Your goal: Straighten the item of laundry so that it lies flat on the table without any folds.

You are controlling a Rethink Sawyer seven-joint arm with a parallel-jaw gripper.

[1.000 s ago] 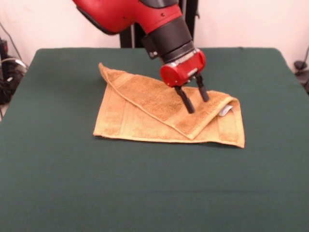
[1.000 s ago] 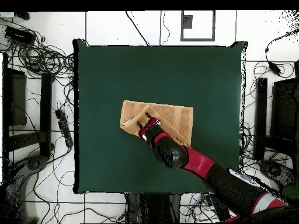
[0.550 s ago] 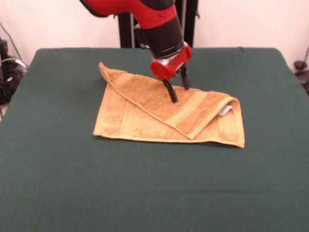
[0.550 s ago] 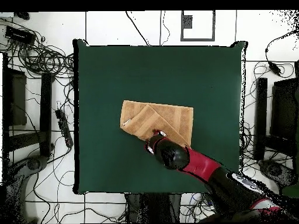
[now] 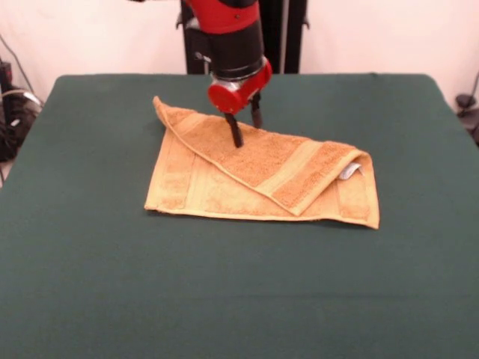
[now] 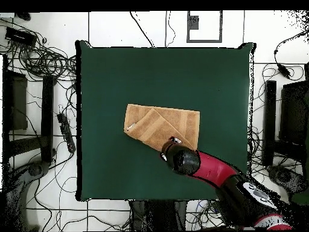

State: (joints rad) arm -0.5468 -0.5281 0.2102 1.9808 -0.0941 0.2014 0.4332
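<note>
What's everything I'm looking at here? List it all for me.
towel: one, orange-tan, near the table's middle, with one corner folded diagonally over the rest
care tag: one, white, peeking out at the towel's folded edge
table: one, dark green cloth, fills most of the front view
cables: many, black, on the white floor around the table
arm: one, red and black, reaching over the table
end effector: one, black fingers apart, at the towel's far edge, holding nothing
</note>
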